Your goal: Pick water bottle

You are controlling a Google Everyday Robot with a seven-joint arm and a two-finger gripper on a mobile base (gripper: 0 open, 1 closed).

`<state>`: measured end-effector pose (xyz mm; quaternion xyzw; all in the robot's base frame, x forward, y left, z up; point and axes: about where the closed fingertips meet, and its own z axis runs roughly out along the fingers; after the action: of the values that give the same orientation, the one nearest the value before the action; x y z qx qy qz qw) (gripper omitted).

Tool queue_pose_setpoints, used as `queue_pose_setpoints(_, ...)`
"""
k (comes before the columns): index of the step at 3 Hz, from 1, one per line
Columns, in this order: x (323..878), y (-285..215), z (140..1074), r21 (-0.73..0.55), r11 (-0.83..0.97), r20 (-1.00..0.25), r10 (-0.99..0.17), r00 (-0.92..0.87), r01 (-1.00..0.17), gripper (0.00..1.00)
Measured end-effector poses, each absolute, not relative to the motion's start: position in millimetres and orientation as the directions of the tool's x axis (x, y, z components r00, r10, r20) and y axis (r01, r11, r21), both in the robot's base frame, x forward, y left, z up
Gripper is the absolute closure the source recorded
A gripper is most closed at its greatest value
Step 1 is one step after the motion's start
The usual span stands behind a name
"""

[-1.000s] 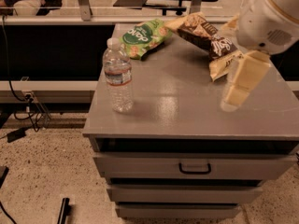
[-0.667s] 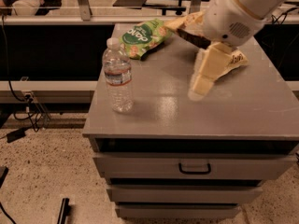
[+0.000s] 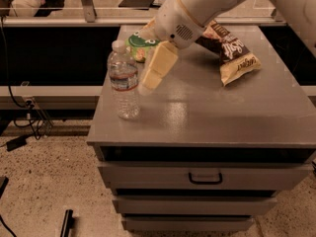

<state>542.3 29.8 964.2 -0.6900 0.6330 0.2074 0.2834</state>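
Grey metal cabinet (image 3: 197, 117) with drawers stands on a speckled floor. On its top, near the left edge, the water bottle (image 3: 123, 85) stands upright; its white-and-red label band has writing too small to read. The gripper (image 3: 149, 81) hangs just right of the bottle at label height, tilted down-left; it is spread wide. Farther back lie a green snack bag (image 3: 139, 40) and a dark chip bag (image 3: 236, 53) with white lettering, not clearly readable.
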Motion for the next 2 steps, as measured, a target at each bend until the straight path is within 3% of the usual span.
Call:
queue_pose_setpoints(1,542.4,51.6,960.8,-0.116,-0.072,-0.673,-0.728,0.132,-0.991,0.11)
queue_pose_setpoints(2,539.8,67.3,956.8,-0.09,-0.103,-0.696,-0.705,0.137,-0.991,0.29)
